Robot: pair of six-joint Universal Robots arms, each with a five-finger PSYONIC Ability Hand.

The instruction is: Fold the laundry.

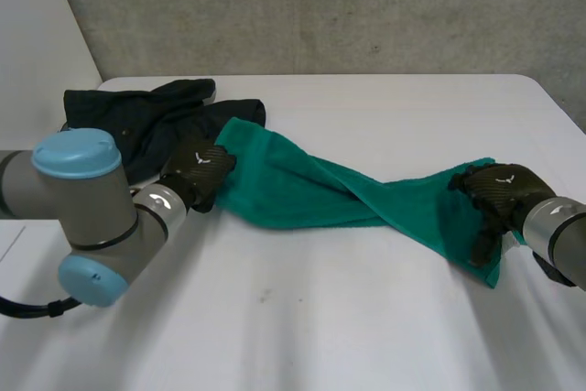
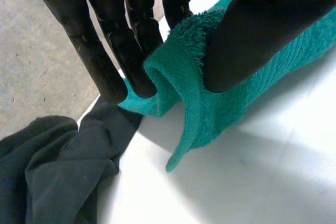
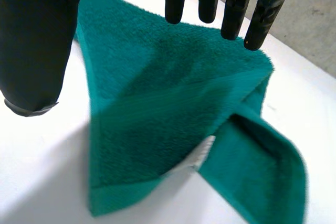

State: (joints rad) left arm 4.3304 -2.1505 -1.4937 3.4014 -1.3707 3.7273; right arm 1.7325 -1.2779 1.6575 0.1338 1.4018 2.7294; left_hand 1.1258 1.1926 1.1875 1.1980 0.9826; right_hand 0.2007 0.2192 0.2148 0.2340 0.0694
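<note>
A green towel (image 1: pixel 302 191) lies twisted across the table between my two hands. My left hand (image 1: pixel 200 172) is at the towel's left end, beside the dark garment. Its thumb (image 2: pixel 262 30) and fingers (image 2: pixel 113 51) pinch the towel's (image 2: pixel 184 77) raised edge, so it is shut on the towel. My right hand (image 1: pixel 494 194) rests over the towel's right end. There its fingers (image 3: pixel 231 3) are straight and stand well apart from the thumb (image 3: pixel 31 45), open, with the towel (image 3: pixel 157 108) spread under the palm and one corner folded over.
A dark garment (image 1: pixel 137 121) lies crumpled at the table's back left, just behind my left hand, and shows under it as the dark cloth (image 2: pixel 52 171). The white table (image 1: pixel 366 318) is bare in front. A grey wall stands behind the table's far edge.
</note>
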